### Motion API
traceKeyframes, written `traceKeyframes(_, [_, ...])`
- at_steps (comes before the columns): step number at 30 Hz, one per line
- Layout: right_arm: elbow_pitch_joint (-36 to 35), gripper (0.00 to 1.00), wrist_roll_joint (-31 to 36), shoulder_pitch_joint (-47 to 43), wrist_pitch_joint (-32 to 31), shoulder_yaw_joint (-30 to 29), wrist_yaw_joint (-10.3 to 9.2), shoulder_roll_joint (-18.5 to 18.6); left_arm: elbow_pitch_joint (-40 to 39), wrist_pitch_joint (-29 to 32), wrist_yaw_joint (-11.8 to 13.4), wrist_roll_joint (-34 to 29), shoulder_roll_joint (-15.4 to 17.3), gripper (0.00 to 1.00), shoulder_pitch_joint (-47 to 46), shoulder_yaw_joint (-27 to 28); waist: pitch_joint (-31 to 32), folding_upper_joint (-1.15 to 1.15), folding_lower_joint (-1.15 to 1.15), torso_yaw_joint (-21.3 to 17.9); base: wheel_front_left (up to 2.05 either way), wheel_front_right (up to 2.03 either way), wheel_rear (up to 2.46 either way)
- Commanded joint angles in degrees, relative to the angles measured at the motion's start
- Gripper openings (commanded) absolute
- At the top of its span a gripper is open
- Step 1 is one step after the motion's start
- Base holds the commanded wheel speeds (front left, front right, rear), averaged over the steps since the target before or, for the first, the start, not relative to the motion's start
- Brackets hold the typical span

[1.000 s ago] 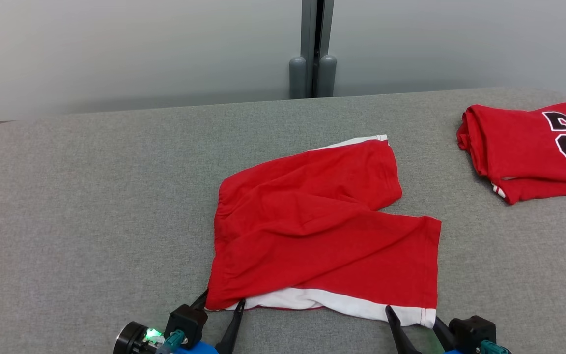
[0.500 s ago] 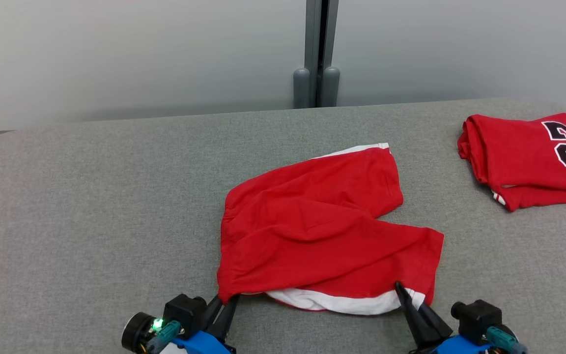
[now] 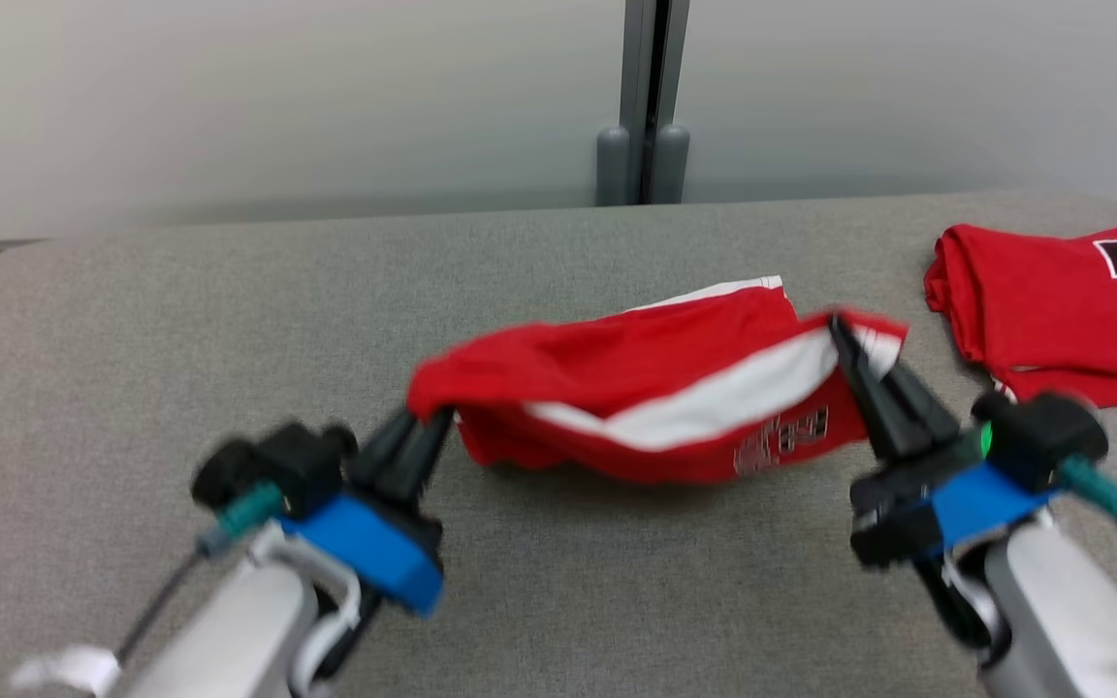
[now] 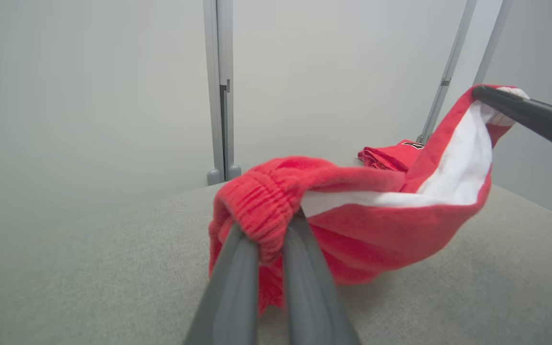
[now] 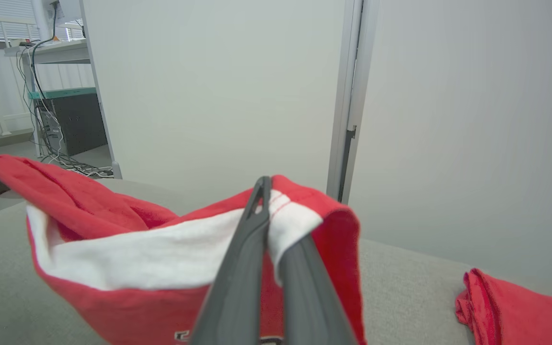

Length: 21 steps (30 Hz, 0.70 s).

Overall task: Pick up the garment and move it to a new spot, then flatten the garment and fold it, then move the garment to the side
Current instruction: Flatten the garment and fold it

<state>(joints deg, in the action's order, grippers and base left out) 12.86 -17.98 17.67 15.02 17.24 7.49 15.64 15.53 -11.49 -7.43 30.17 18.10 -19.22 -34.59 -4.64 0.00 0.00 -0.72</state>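
**Inspector:** The left gripper (image 3: pixel 434 419) has its fingers pressed together on the elastic waistband corner of the red shorts (image 3: pixel 636 364). A bunch of ribbed cloth is pinched at the tips. And the other side?

**Assistant:** The right gripper (image 3: pixel 838 328) is likewise closed, clamped on the white-banded hem corner of the shorts. In its wrist view the white cloth wraps over one finger.

**Inspector:** Where do the shorts lie relative to the two?

**Assistant:** They are strung between them. The corner in the right gripper sits higher than the one in the left. The edge between the tips sags, showing the white band and a pale print on the red face turned toward the robot.

**Inspector:** Is there contact with the grey table (image 3: pixel 132 339)?

**Assistant:** Both held corners are off it. Beyond the fingertips the far part of the shorts lies on the table. Under the sag I cannot tell, as the head view is blurred.

**Inspector:** Anything else to note?

**Assistant:** A folded red jersey (image 3: pixel 1053 301) with black numerals lies on the table to the right of the right gripper, apart from the shorts. A grey post (image 3: pixel 651 97) stands beyond the table, between the two grippers.
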Motion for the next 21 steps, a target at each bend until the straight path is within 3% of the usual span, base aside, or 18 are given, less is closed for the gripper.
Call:
traceKeyframes(1, [-0.2,0.0,-1.0,2.8,0.1,0.4,0.0,0.3,-0.7,0.5,-0.1,-0.1,0.9,0.0,-3.2,0.0,-0.8,0.0,0.0,0.4,0.0,0.0,0.0])
traceKeyframes(8, [6.0,0.0,-6.5,23.3,-1.5,3.0,0.0,2.6,-0.7,7.0,-0.1,6.0,3.0,0.0,-23.1,-1.2,-7.6,0.0,0.0,1.1,0.0,0.0,0.0])
traceKeyframes(15, [18.0,0.0,-12.9,45.9,-2.8,7.4,0.0,2.6,8.6,10.6,-0.1,11.7,2.6,0.0,-44.1,0.1,-15.0,0.0,0.0,0.6,0.0,0.0,0.0])
traceKeyframes(21, [27.5,0.0,-16.8,61.1,-1.4,9.2,0.0,1.1,16.6,9.0,-0.1,12.4,1.9,0.0,-57.5,-0.2,-18.4,0.0,0.0,-0.7,0.0,0.0,0.0])
